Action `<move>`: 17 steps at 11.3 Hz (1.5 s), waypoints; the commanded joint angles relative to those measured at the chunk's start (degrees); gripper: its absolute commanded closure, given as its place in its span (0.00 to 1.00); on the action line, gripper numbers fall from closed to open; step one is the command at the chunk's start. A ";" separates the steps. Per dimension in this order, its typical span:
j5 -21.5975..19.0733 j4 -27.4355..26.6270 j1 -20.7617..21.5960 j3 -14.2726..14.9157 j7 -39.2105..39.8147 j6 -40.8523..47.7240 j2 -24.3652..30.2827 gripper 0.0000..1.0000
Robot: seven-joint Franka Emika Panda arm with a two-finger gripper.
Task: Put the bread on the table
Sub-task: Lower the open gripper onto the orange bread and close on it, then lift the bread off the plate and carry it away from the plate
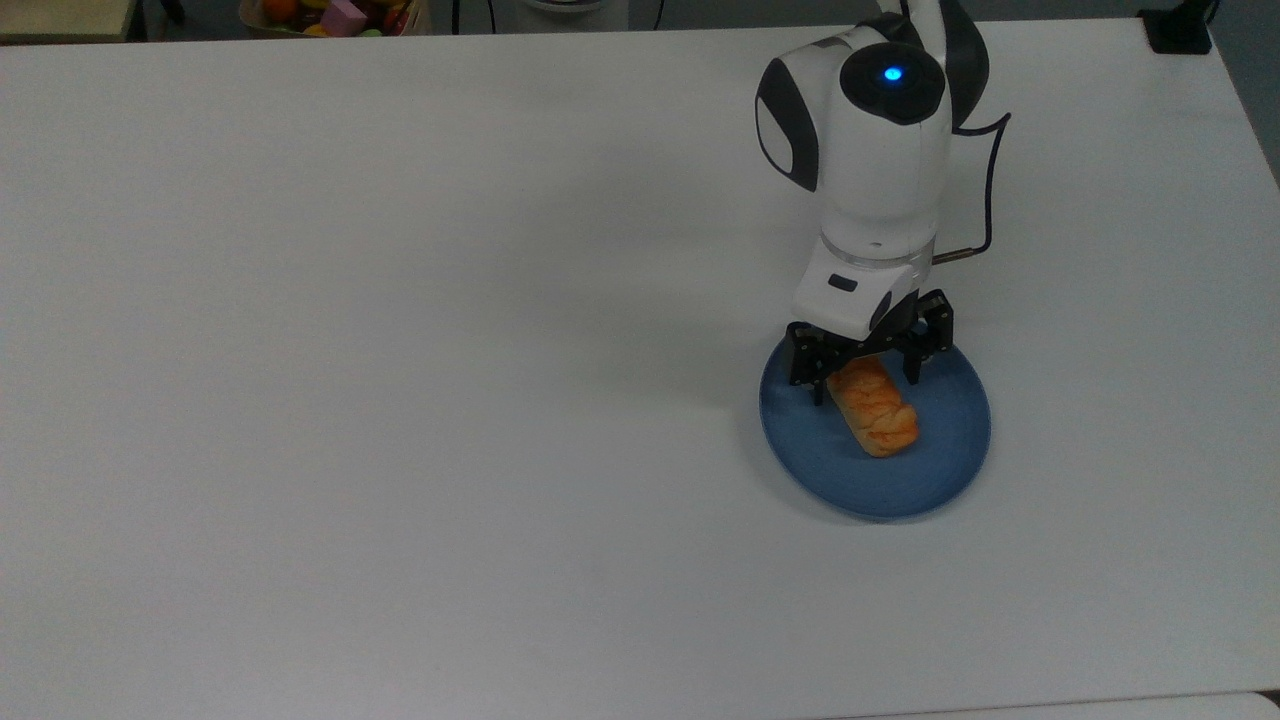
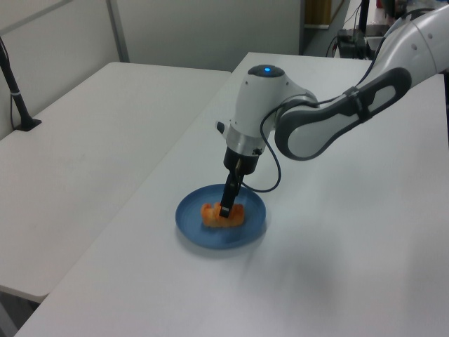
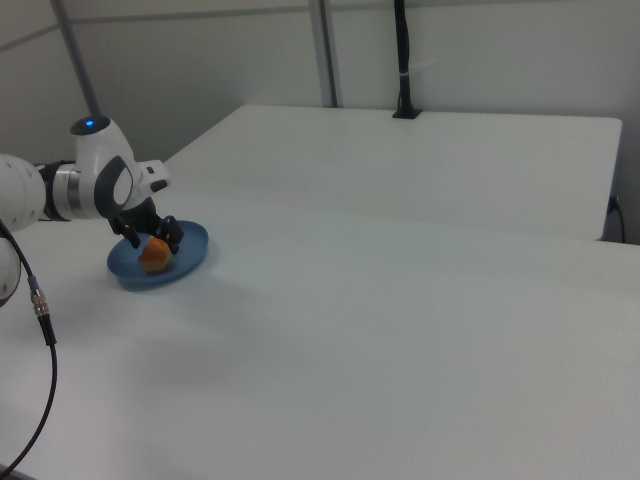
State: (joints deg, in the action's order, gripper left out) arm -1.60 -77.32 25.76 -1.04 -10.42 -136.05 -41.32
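White table [image 1: 400,400] bears golden-orange, lumpy, glazed bread [image 1: 875,410] on blue plate [image 1: 940,470].

We see a round blue plate [image 1: 930,480] at the lower right of the top view. At the upper left edge of the top view is a basket of colourful toys [image 1: 335,15]. A black clamp [image 1: 1180,30] sits at the upper right corner.
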 commanded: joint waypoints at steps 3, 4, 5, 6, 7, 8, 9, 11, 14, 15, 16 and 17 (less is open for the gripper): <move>7.64 0.51 0.53 0.42 -1.01 -0.71 -1.40 0.18; 7.58 0.33 0.52 0.34 -1.09 -0.36 -1.40 0.32; 7.49 0.33 0.52 -0.01 -1.09 -0.10 -1.31 0.44; 7.58 0.33 0.52 -0.36 -2.40 -0.18 -1.31 0.57; 7.49 0.33 0.44 -0.37 -3.63 -0.10 -1.13 0.64; 7.40 0.33 0.44 -0.45 -4.25 0.08 -0.87 0.64; 7.14 0.33 0.18 -0.46 -4.34 0.17 0.09 0.64; 7.05 -0.80 0.00 -0.63 -4.35 2.35 4.29 0.64; 7.05 -7.64 -0.79 -2.21 -6.10 10.25 15.26 0.64; 7.05 -10.28 -1.14 -3.08 -5.93 13.15 18.96 0.64; 7.05 -12.57 -1.84 -3.96 -5.67 16.48 22.30 0.64; 6.96 -15.72 -2.46 -5.02 -5.58 19.73 25.90 0.63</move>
State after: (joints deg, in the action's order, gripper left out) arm 4.72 -82.28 25.20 -3.39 -14.97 -121.20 -25.67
